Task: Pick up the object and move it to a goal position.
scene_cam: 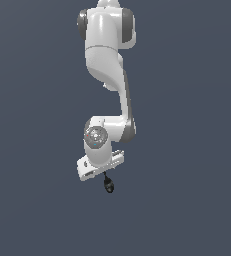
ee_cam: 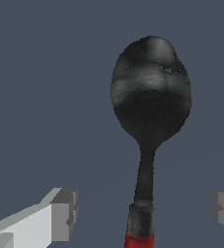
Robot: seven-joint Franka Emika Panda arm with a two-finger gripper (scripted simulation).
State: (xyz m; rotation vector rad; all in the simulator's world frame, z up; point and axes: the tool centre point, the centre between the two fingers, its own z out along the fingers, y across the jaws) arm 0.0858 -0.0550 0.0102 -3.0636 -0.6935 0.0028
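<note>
White robot arm with a small spoon hanging below its pincer.

The spoon (scene_cam: 107, 185) points bowl-down beneath the pincer (scene_cam: 103, 171). In the wrist view its black bowl and red-ended handle (ee_cam: 139, 239) stand between two grey fingertips (ee_cam: 65, 213) set wide apart, neither touching the spoon there; whether it is held, I cannot tell.

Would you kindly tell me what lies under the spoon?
Under the spoon only plain grey background shows. Its red handle end runs out of the wrist view, so any grip by the gripper is unseen.
</note>
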